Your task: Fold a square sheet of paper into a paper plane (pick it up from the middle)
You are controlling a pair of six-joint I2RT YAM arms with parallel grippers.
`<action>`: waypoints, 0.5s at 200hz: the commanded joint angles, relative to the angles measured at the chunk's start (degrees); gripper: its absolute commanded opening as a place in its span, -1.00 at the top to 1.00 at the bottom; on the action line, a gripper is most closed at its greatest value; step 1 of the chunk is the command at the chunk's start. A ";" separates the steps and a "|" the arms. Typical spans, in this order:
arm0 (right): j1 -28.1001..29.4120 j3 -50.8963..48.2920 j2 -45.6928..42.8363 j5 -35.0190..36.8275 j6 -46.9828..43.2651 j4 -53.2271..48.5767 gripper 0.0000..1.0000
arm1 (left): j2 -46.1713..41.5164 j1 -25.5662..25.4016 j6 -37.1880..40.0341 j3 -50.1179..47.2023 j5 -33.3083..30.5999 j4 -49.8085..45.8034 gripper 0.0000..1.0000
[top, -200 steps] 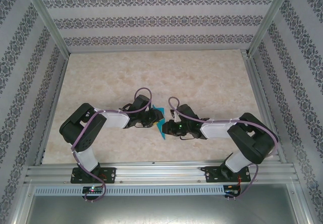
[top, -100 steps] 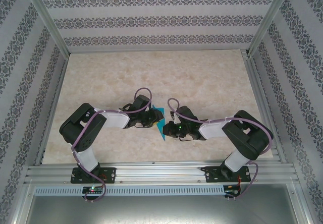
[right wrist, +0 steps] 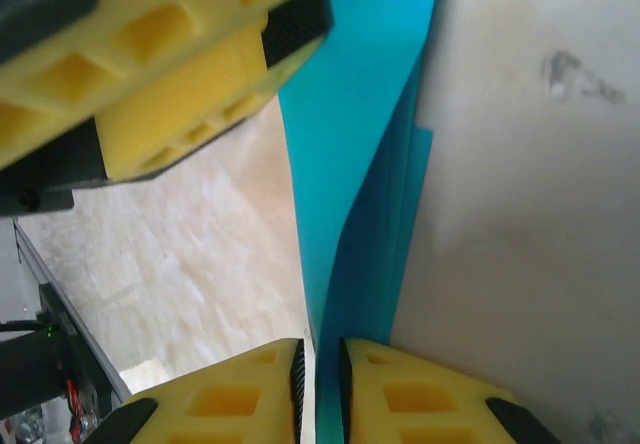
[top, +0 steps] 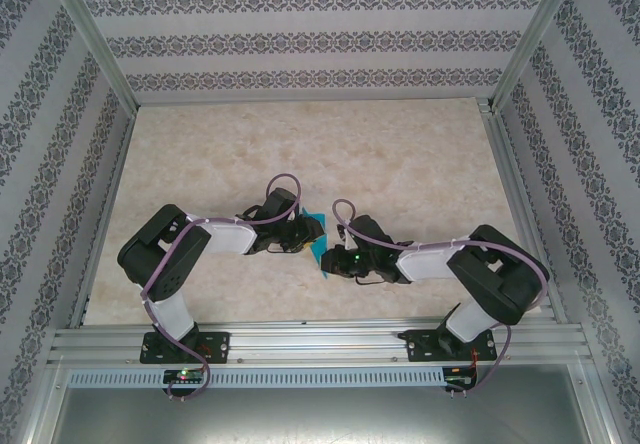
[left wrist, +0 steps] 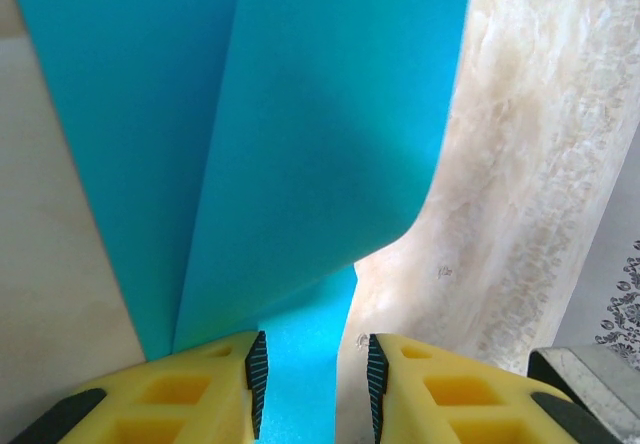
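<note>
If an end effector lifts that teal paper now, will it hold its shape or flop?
Probably floppy: a flap of the teal paper bows into a curve rather than lying flat. Likely very light and easily creased, as it looks thin edge-on between the fingers of the right end effector. It may slide on the smooth-looking table.

a pale marbled surface (top: 400, 144) is stretching back to papered walls (top: 320, 39), which are carrying horizontal bands of dark floral print on white. slanted aluminium posts (top: 93, 39) are framing the back corners. a grooved aluminium rail (top: 320, 342) is running along the near edge, with a slotted grey strip (top: 320, 376) lying just below it and a plain grey panel (top: 320, 419) sitting beneath that.
</note>
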 commanded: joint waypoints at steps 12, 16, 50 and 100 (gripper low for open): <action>0.41 -0.51 -2.74 1.05 0.52 -4.61 0.60 | 0.10 -0.40 0.47 -0.34 -1.87 -6.15 0.28; 0.44 -0.61 -3.06 1.29 0.62 -4.52 0.59 | 0.11 -0.46 0.44 -0.34 -1.82 -6.15 0.28; -0.28 -0.50 -4.91 2.59 1.46 -4.37 0.54 | 0.04 -0.50 0.61 -0.39 -1.74 -6.23 0.28; -1.19 1.98 -1.13 1.32 1.60 -3.38 0.70 | 0.01 -0.44 0.81 -0.40 -1.75 -6.49 0.28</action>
